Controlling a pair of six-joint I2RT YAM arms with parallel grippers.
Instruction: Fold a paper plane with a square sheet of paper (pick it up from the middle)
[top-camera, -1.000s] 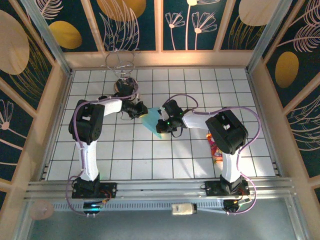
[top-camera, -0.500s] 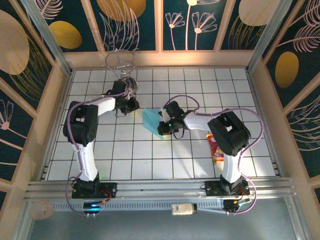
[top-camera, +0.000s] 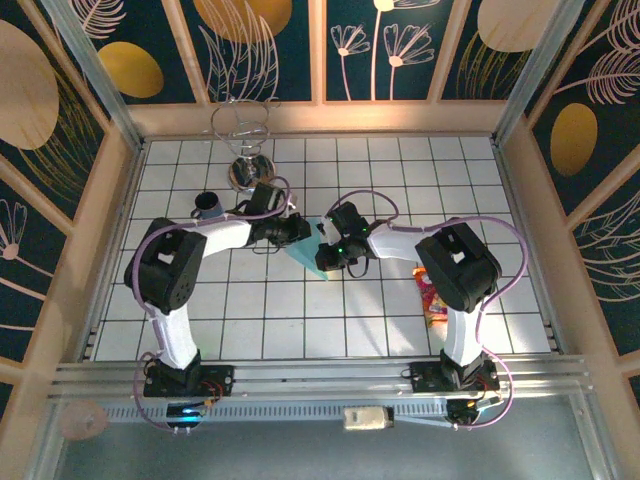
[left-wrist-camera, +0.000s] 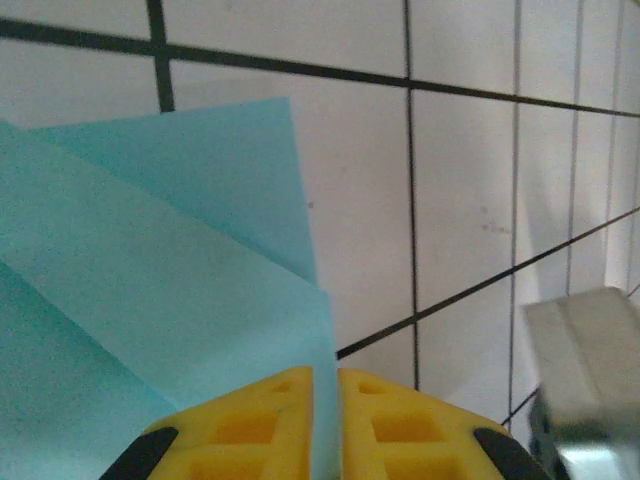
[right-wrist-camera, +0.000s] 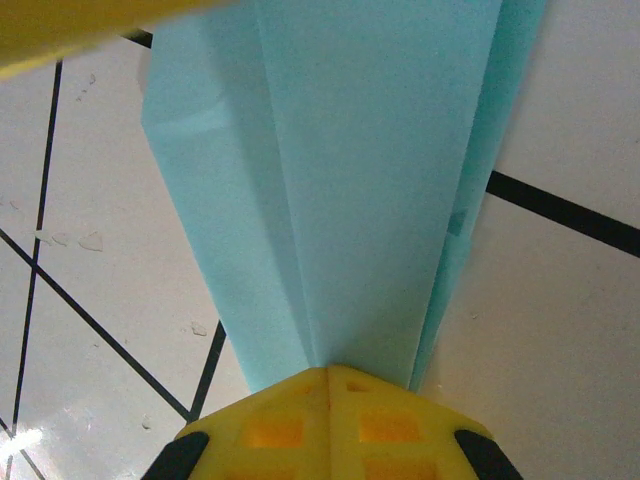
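Top external view: the paper plane (top-camera: 308, 258), a light-blue folded piece, sits near the middle of the white tiled worktop (top-camera: 260, 310), directly between the two arms' tips. The left end effector (top-camera: 293, 232) reaches over it from the left and far side. The right end effector (top-camera: 326, 248) meets it from the right. The two end effectors stand just beside each other, with the paper between them.

Left wrist view: the left end effector (left-wrist-camera: 325, 420) shows two yellow fingertips (left-wrist-camera: 250, 430) at the bottom edge, slightly apart above the paper plane (left-wrist-camera: 150, 300). From there the paper spreads up and to the left in overlapping layers, one corner reaching towards a dark tile line. The tiles lie behind it.

Right wrist view: the right end effector (right-wrist-camera: 330, 400) shows its yellow fingertips (right-wrist-camera: 270, 435) closed on the narrow end of the paper plane (right-wrist-camera: 350, 180). The folded layers run straight away from the pinch and widen towards the top. A long crease runs up the middle, and a further layer shows along the right edge. The paper is held at the level of the tiles.

Other items, top external view: an orange-red snack packet (top-camera: 432, 295) lies on the worktop beside the right arm, well apart from the paper. A dark cup (top-camera: 207, 205) stands on the far side of the left arm. A wire stand (top-camera: 243, 130) is at the far edge.
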